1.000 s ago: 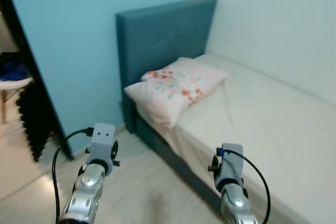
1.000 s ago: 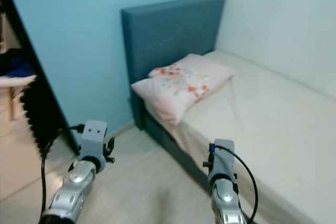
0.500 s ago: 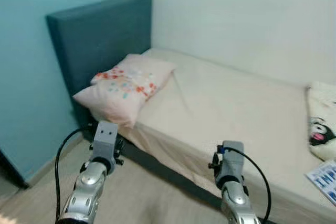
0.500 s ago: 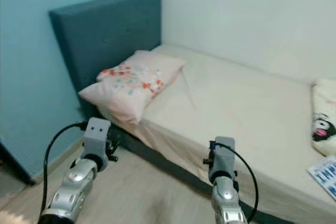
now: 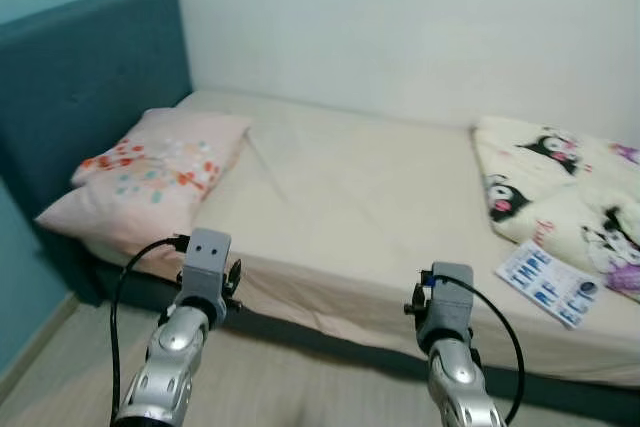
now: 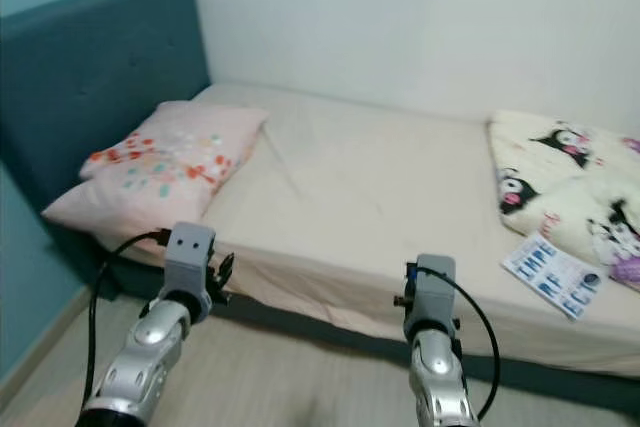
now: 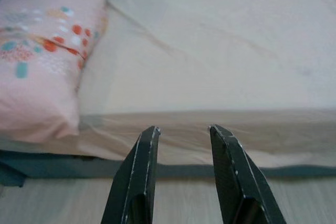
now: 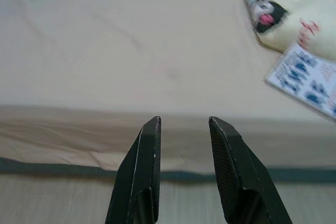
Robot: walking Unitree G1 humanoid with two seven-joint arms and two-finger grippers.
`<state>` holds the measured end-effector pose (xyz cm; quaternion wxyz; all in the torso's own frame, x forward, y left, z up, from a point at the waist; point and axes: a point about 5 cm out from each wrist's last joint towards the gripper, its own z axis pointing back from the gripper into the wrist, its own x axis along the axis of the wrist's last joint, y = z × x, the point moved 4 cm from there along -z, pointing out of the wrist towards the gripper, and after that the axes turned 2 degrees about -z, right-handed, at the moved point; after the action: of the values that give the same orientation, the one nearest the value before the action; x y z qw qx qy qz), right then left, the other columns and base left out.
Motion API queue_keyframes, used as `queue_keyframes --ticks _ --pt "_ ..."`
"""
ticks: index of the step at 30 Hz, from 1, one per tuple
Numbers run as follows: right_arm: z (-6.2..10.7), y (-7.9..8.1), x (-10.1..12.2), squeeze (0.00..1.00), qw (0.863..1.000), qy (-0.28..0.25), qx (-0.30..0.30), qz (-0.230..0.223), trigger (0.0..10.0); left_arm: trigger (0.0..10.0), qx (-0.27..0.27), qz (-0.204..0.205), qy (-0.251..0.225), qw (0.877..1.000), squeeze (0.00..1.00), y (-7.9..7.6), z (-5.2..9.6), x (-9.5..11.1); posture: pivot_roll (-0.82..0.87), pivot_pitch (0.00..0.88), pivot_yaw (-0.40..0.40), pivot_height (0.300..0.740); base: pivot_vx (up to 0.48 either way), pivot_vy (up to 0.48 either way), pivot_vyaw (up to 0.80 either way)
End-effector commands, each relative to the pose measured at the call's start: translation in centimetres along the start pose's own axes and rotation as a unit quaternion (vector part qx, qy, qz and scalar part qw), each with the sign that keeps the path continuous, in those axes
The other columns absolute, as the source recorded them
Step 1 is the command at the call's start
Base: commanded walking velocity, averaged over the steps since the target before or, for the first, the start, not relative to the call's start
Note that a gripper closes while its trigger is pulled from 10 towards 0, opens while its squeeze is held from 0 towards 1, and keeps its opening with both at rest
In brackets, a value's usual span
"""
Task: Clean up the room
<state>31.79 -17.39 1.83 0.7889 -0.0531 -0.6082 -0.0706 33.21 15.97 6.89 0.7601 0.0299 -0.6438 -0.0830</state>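
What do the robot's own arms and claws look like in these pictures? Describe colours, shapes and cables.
Both arms are silver metal, each topped by a grey boxy wrist block. A black cable loops from each. The left claw and right claw each have two long, tapering black fingers.

The blanket with cartoon figures runs off the right edge of both eye views, so its full spread cannot be seen. The print on the booklet can be partly read in the eye views, but in the right wrist view its blue letters are blurred and cut by the edge. The headboard is cut off at the left edge. Both arms leave the bottom edge of the eye views.
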Motion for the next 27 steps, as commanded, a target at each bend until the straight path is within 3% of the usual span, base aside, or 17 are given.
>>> queue_keyframes --ticks 1,7,17,27 --pt "-0.1 -0.2 0.0 0.0 1.0 0.004 -0.003 0.0 10.0 10.0 -0.007 0.002 -0.003 1.0 0.0 -0.3 0.1 0.1 0.09 0.004 -0.063 0.74 0.0 0.0 -0.8" --pt "-0.1 -0.2 0.2 0.0 1.0 -0.001 0.002 0.001 10.0 10.0 -0.007 0.007 -0.007 1.0 0.0 -0.3 0.1 0.3 0.09 0.004 -0.068 0.74 0.0 0.0 -0.8" --pt "-0.1 1.0 1.0 0.0 0.999 -0.02 0.037 0.021 10.0 10.0 -0.005 0.026 -0.025 0.999 0.0 -0.4 0.1 0.9 0.09 0.004 -0.071 0.74 0.0 0.0 0.0" --pt "-0.2 0.6 0.9 0.0 0.999 -0.018 0.033 0.02 10.0 10.0 -0.013 0.033 -0.031 0.999 0.0 -0.6 0.1 1.1 0.09 0.002 -0.075 0.74 0.314 0.0 0.0"
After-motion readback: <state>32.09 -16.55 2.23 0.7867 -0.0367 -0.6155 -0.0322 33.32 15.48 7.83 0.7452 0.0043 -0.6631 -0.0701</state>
